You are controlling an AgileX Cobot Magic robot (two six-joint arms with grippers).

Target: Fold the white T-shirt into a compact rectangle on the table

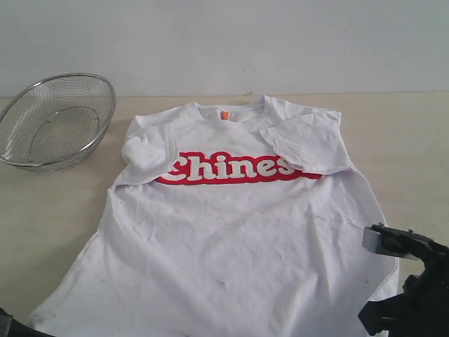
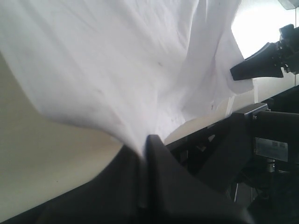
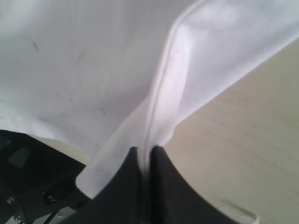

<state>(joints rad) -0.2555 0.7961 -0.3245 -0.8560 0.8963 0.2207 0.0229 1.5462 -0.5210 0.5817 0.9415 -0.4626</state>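
The white T-shirt [image 1: 231,232], a wrinkled short-sleeved cotton garment, is lying front-up on the pale beige wood-grain table [image 1: 49,225], and its bottom hem is being gripped at both corners. Closest in, the left gripper [image 2: 145,144] is being pressed fully shut on a pinch of cloth at one corner. The right gripper [image 3: 148,156] is being clamped just as tightly on the stitched hem edge at the other, with fabric rising out of each pair of jaws.

From both grippers the whole garment is stretching straight ahead. Its long axis is running from the hem line between them out to the collar, so neither arm is judged nearer to the work. Further ahead, the white lettering on a red outline [image 1: 231,168] is being partly covered by the two sleeves, which are lying folded inward. Farthest off, the collar is being marked by a small orange neck tag [image 1: 224,115].

Beyond the left gripper and out to its outer side, a silver wire-mesh bowl [image 1: 56,123] is sitting near the shoulder, apparently clear of it. A forward carry of the hem toward the collar, by both arms together, is judged to be the move called for.
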